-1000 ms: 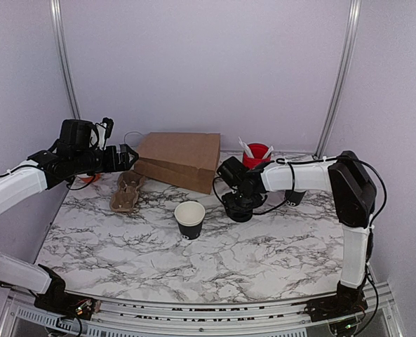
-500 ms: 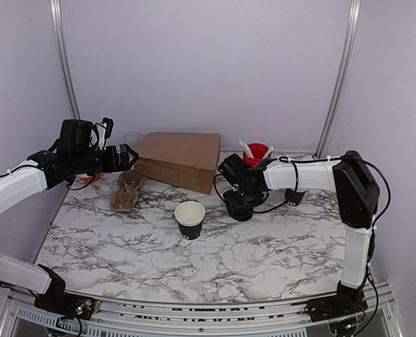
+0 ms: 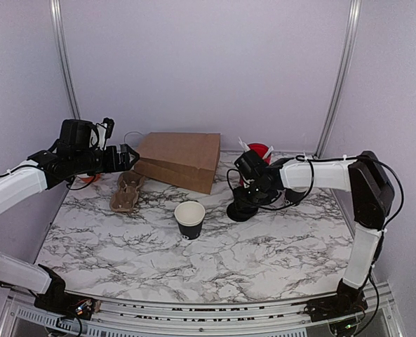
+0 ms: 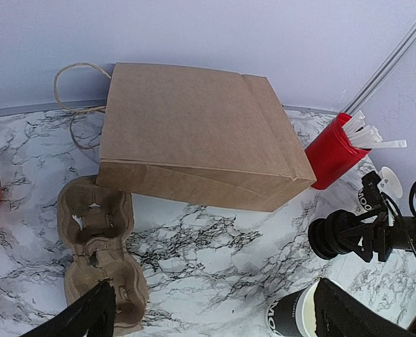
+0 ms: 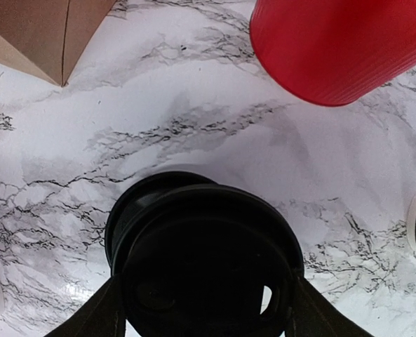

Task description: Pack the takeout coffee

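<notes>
Left of the right jaws, clamped on the black lid (image 5: 208,246), the takeout coffee (image 3: 189,218) stands uncovered on the surface (image 3: 264,267), likely wanting that lid brought level and centred over its rim; the left jaws gape empty.

Small black paper cup (image 3: 190,219) stands upright, open, mid-table.

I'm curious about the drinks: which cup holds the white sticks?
The red cup at the back, right of the paper bag; the black cup mid-table is open and empty.
</notes>
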Robot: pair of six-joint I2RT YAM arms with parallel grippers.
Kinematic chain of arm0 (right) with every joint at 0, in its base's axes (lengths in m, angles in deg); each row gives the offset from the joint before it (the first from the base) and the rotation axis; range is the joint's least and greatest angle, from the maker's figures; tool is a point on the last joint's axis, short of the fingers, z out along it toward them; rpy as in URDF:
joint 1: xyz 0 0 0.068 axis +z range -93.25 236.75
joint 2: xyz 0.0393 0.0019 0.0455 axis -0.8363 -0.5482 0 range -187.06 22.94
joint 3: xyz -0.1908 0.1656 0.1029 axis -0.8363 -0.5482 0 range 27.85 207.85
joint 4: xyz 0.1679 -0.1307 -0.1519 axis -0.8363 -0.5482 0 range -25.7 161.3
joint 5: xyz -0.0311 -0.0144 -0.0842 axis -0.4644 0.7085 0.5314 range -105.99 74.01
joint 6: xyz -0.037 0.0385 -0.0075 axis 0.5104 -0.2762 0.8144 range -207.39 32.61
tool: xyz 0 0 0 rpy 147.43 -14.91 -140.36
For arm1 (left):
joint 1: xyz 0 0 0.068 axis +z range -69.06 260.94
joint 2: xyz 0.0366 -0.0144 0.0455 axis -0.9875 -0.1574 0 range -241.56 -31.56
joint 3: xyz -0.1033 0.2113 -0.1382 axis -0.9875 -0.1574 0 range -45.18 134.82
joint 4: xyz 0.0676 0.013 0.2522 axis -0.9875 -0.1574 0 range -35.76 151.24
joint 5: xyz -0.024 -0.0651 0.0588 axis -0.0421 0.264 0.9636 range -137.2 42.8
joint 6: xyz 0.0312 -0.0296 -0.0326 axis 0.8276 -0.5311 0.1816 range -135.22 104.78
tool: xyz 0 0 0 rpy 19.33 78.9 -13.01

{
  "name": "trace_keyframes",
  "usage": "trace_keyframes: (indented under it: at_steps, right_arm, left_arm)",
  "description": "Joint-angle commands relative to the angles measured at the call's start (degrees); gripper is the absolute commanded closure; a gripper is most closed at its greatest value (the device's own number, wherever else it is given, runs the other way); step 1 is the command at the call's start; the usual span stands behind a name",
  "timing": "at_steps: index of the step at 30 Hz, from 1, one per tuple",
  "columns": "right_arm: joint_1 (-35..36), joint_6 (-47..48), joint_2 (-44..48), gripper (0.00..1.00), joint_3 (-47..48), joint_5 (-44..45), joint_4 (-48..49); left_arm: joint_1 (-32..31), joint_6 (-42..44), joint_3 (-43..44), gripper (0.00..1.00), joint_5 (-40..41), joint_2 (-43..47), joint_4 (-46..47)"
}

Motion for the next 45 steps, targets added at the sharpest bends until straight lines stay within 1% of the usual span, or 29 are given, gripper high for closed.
trace_keyframes:
  at_steps: [1, 10, 18, 22, 25, 29, 34, 40, 45]
  right_arm:
    - [-0.9, -1.0, 3.1, 0.35, -1.4, -4.1, 4.3]
    - [-2.8, -0.7, 3.1, 0.33, -4.7, -9.2, 8.6]
    - [-5.0, -1.2, 4.9, 0.33, -8.1, -14.2, 13.3]
    - [-5.4, -1.7, 4.9, 0.3, -9.1, -15.9, 14.8]
    - [-5.4, -1.7, 4.9, 0.26, -8.9, -16.0, 14.9]
    - [-5.4, -1.7, 4.8, 0.23, -8.3, -15.7, 14.7]
    - [-5.4, -1.0, 3.8, 0.21, -6.7, -12.6, 11.9]
    - [-5.1, -0.2, 5.0, 0.23, -6.8, -11.0, 10.5]
    - [-2.8, 1.7, 4.0, 0.19, -4.0, -7.1, 7.8]
  left_arm:
    - [0.2, -1.5, 0.5, 0.01, -3.2, -0.9, 0.4]
    - [0.2, -5.6, -0.6, 0.01, -8.1, -2.2, 2.2]
    - [-0.5, -8.3, -0.8, 0.01, -10.6, -3.2, 3.9]
    - [-1.3, -9.1, -0.6, 0.01, -11.0, -3.9, 4.4]
    - [-1.5, -9.3, -0.9, 0.01, -10.8, -3.8, 4.9]
    - [-1.4, -9.0, -1.4, 0.01, -10.8, -3.7, 5.0]
    - [-1.5, -8.5, -1.6, 0.01, -10.9, -3.8, 5.0]
    - [-1.4, -8.1, -1.6, 0.01, -11.0, -4.2, 5.0]
    - [-1.4, -8.0, -1.5, 0.01, -11.2, -4.7, 5.2]
